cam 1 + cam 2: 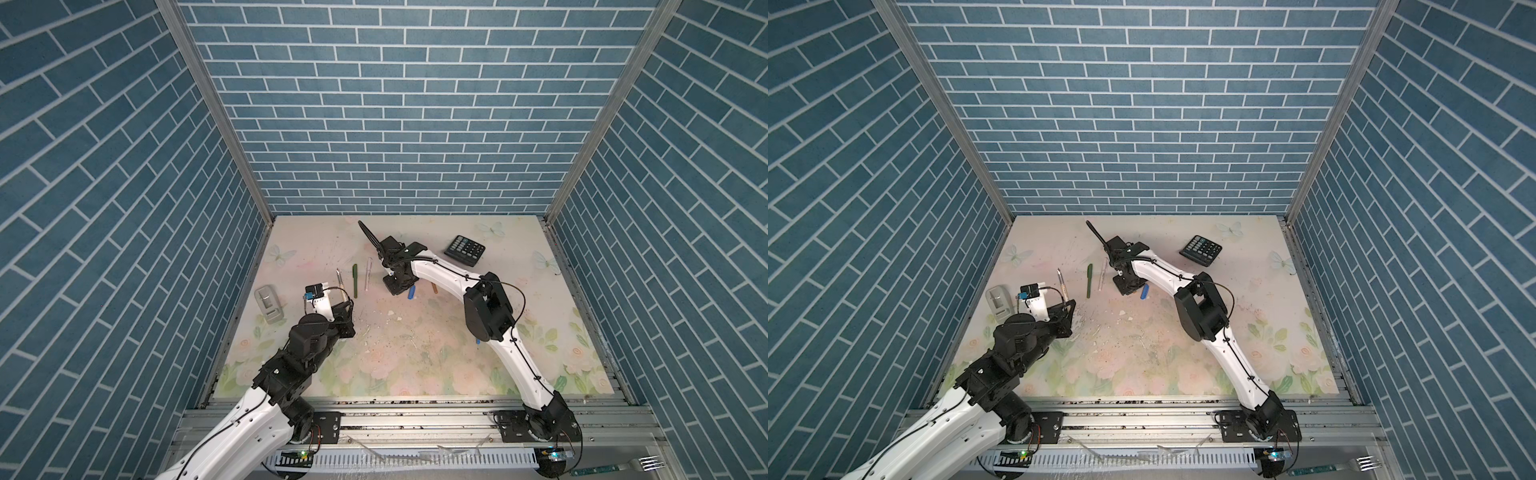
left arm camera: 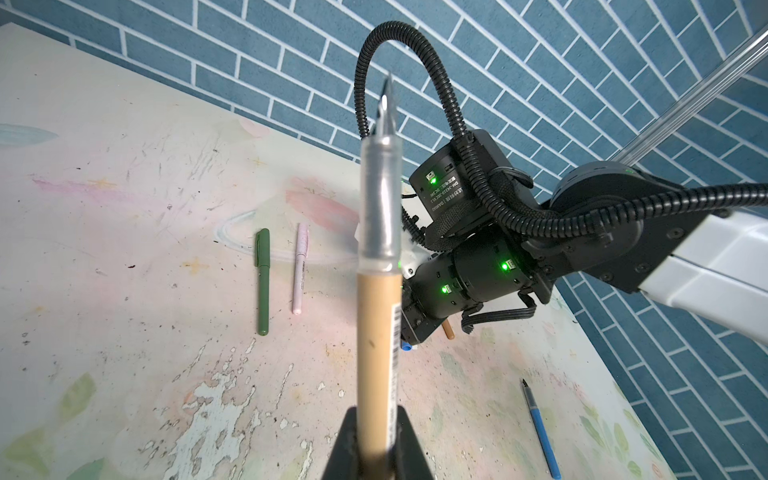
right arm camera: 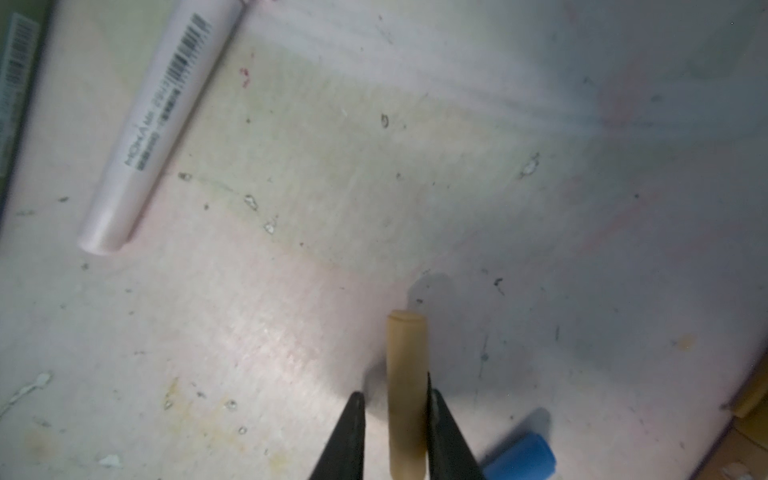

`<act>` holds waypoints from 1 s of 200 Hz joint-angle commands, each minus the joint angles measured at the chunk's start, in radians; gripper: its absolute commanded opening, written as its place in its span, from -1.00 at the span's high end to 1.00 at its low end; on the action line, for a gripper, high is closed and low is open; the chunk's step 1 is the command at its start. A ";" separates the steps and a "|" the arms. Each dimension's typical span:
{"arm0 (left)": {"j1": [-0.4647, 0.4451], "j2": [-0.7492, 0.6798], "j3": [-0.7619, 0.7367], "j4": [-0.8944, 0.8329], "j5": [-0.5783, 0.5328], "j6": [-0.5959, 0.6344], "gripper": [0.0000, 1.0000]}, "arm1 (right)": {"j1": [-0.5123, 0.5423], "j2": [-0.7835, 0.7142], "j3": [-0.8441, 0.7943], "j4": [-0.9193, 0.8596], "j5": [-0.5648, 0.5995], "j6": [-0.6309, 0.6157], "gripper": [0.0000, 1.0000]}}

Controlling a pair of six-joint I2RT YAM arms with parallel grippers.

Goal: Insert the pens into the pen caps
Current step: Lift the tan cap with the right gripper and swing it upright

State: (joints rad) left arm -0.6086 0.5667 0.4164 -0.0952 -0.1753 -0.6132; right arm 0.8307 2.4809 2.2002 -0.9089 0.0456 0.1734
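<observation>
Two arms over the desk (image 1: 415, 357): left fingers (image 2: 350, 440) clamped tight on the tan pen (image 2: 376, 316), gripping the barrel low. Its clear section and dark nib stick out well past the fingertips, bare, off the desk. On the other arm, right fingers (image 3: 353, 436) slightly apart, pointing down at the desk, tan cap (image 3: 406, 374) between them. One finger touches it and the other shows a gap, so not clamped. The tan cap lies flat on the desk. Blue cap (image 3: 519, 461) lies on the desk just beside the right fingers. Pink pen (image 3: 158, 124) lies near them, cap on. Green pen (image 2: 262, 282) is just beside it, also capped, both between the two sets of fingers in both top views. Blue pen (image 2: 540, 424), bare nib, lies on the desk well to the right of the right fingers and nearer the front edge, beside that arm. Brown piece (image 1: 435, 289) just beside the right fingers, pen or cap unclear. Calculator (image 1: 465, 250) well beyond the right fingers.
</observation>
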 commanded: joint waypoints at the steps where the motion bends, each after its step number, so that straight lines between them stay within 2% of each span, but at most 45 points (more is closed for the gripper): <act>1: 0.006 -0.002 0.001 0.014 0.008 0.000 1.00 | 0.002 0.022 0.028 -0.036 0.013 -0.046 0.47; 84: 0.006 -0.012 0.000 0.004 0.020 0.007 1.00 | -0.013 0.057 0.059 -0.066 0.012 -0.022 0.63; 133: 0.006 -0.006 -0.001 0.019 0.036 0.014 1.00 | -0.045 0.002 0.019 -0.011 -0.125 0.040 0.69; 168: 0.006 0.005 0.013 0.032 0.057 0.043 1.00 | -0.075 -0.130 -0.102 0.141 -0.259 0.124 0.72; 200: 0.007 0.009 0.025 0.071 0.095 0.082 1.00 | -0.123 -0.367 -0.386 0.478 -0.424 0.269 0.73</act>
State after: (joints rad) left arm -0.6083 0.5770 0.4164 -0.0845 -0.1177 -0.5793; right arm 0.7406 2.3295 1.9587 -0.7132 -0.2123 0.3012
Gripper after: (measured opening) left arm 0.137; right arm 0.148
